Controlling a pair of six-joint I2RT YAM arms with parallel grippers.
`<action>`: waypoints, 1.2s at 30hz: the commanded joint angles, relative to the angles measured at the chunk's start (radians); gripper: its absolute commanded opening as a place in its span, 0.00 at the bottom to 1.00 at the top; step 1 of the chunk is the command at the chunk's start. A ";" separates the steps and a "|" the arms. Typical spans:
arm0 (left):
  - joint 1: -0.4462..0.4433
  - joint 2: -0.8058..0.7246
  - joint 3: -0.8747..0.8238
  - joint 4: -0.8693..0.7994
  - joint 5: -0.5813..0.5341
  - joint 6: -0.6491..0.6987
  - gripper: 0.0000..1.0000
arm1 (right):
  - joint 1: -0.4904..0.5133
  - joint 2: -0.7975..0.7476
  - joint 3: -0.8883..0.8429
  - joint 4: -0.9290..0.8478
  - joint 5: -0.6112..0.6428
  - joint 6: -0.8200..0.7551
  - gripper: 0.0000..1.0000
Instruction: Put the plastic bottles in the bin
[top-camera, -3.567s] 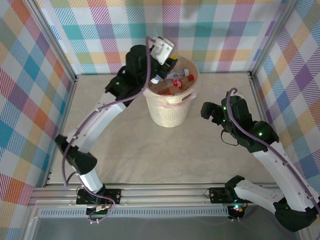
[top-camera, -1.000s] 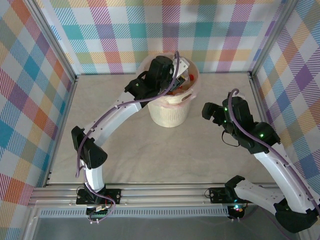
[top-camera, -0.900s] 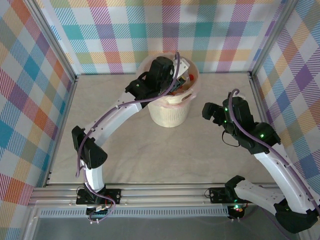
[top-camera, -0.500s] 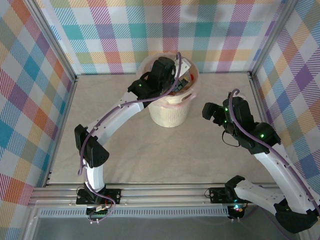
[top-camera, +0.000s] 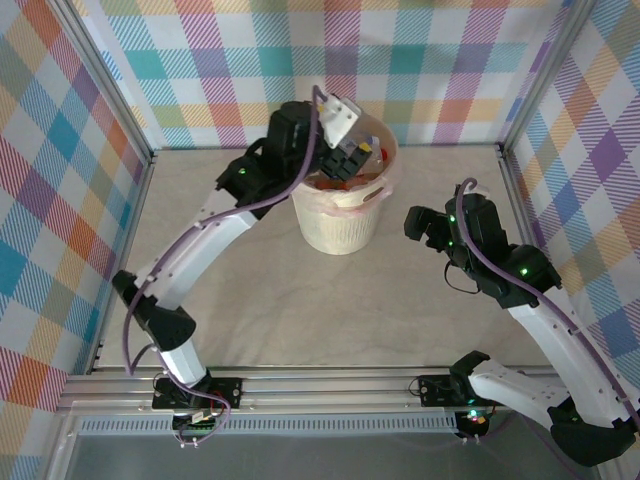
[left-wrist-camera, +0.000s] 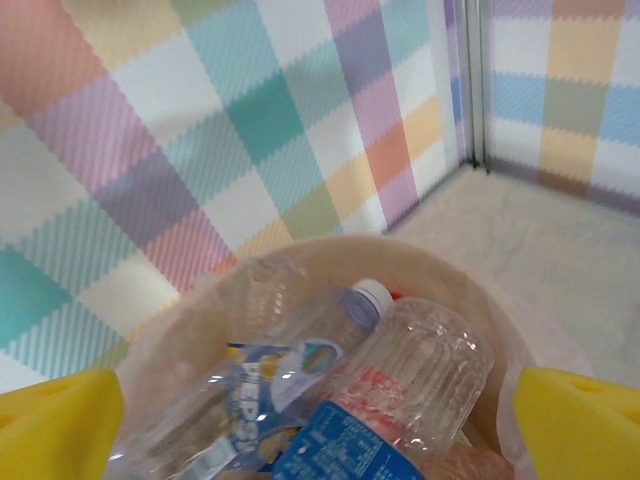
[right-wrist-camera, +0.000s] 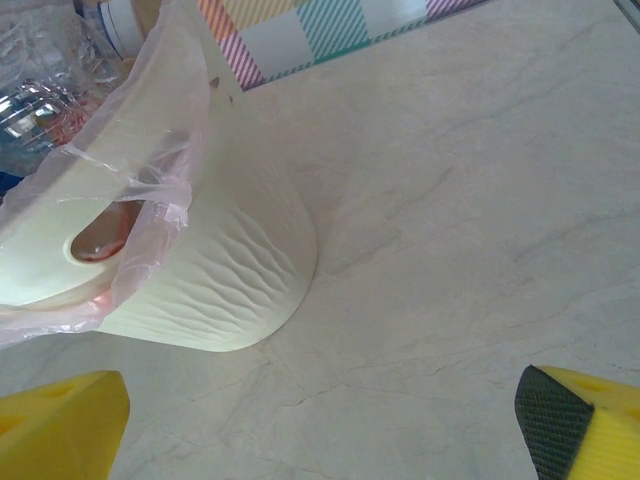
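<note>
Plaid walls (top-camera: 200, 60), marbled table (top-camera: 300, 300) — bin (top-camera: 340, 232), bottles (left-wrist-camera: 420, 365)

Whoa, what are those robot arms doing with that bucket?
They are tidying plastic bottles into the bin. The left gripper hovers over the bin's mouth, wide open and holding nothing. Several bottles lie piled inside the bin, within its pinkish bag. The right gripper waits beside the bin, open and empty, not touching it.
</note>
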 joint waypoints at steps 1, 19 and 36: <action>-0.007 -0.099 -0.061 0.034 -0.068 -0.055 1.00 | -0.008 -0.020 0.005 -0.017 0.032 -0.018 1.00; 0.052 -0.821 -0.958 0.172 -0.621 -0.503 1.00 | -0.012 -0.127 -0.237 0.129 0.206 -0.102 1.00; 0.294 -1.031 -1.546 0.286 -0.727 -0.696 1.00 | -0.153 0.106 -0.523 0.609 0.229 -0.372 1.00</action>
